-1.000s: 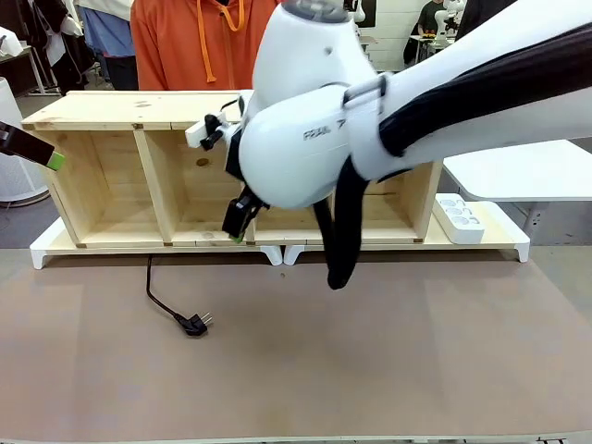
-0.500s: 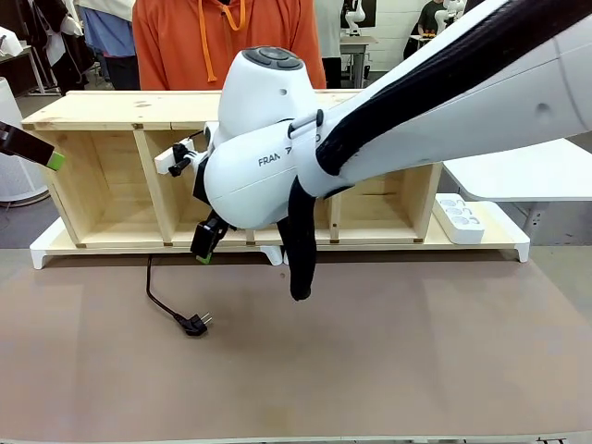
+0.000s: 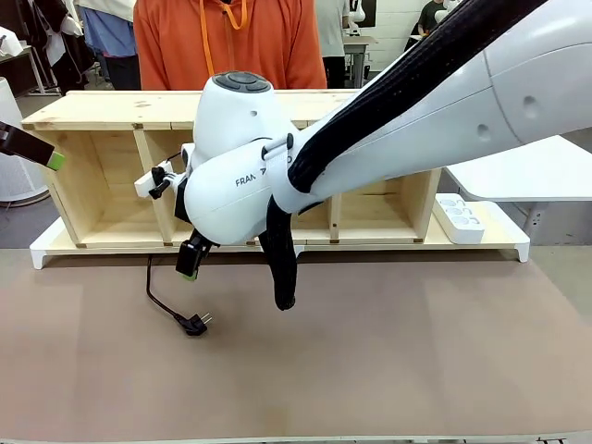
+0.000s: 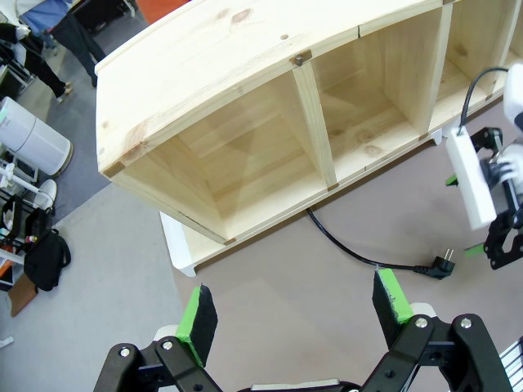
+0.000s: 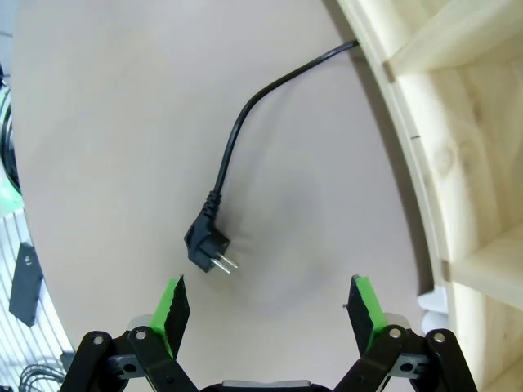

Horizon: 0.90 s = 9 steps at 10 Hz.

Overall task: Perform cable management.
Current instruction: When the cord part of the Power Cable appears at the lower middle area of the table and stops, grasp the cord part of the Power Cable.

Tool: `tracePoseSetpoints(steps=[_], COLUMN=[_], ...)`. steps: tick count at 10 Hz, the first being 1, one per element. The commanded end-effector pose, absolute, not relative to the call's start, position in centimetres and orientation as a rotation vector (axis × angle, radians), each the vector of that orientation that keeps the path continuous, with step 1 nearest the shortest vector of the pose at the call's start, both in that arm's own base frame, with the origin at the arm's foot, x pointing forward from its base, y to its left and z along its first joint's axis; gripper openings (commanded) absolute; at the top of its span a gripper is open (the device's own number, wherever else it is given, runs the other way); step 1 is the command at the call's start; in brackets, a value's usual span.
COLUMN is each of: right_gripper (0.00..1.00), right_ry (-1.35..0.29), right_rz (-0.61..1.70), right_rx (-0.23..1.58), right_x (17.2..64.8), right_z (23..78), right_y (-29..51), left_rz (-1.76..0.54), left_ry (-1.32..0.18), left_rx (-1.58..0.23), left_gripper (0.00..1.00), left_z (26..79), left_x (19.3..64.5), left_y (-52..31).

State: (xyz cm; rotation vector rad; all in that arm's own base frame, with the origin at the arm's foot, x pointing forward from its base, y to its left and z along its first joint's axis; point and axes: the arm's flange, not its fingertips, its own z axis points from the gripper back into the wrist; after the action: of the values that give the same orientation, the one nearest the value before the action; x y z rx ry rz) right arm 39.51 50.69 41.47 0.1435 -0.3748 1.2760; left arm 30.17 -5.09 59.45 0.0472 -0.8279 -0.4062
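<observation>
Right gripper [image 5: 265, 304] spread wide, empty; plug [image 5: 204, 246] of cable [image 5: 239, 124] lies off-centre at ten o'clock, so straight descent may miss.

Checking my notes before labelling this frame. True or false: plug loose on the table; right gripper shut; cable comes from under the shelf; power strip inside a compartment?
The plug lies loose on the table: true.
The right gripper is shut: false; it is open and empty.
The cable comes from under the shelf: true.
The power strip sits inside a compartment: false; it sits outside, at the shelf's right end.
</observation>
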Motion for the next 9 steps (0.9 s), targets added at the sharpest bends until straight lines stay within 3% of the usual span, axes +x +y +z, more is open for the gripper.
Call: tracePoseSetpoints(steps=[1, 9], right_gripper=[1.0, 1.0], right_ry=[-0.344, -0.334], right_rz=[1.294, 1.264], right_rx=[0.088, -0.017], right_x=[39.0, 37.6], right_z=[40.2, 36.9], right_y=[52.9, 56.5], left_rz=[-0.405, -0.405], left_ry=[-0.834, -0.834], left_rx=[0.046, 0.046], left_gripper=[1.0, 1.0], left_z=[59.5, 59.5], left_x=[30.3, 30.3], left_y=[-5.1, -5.1])
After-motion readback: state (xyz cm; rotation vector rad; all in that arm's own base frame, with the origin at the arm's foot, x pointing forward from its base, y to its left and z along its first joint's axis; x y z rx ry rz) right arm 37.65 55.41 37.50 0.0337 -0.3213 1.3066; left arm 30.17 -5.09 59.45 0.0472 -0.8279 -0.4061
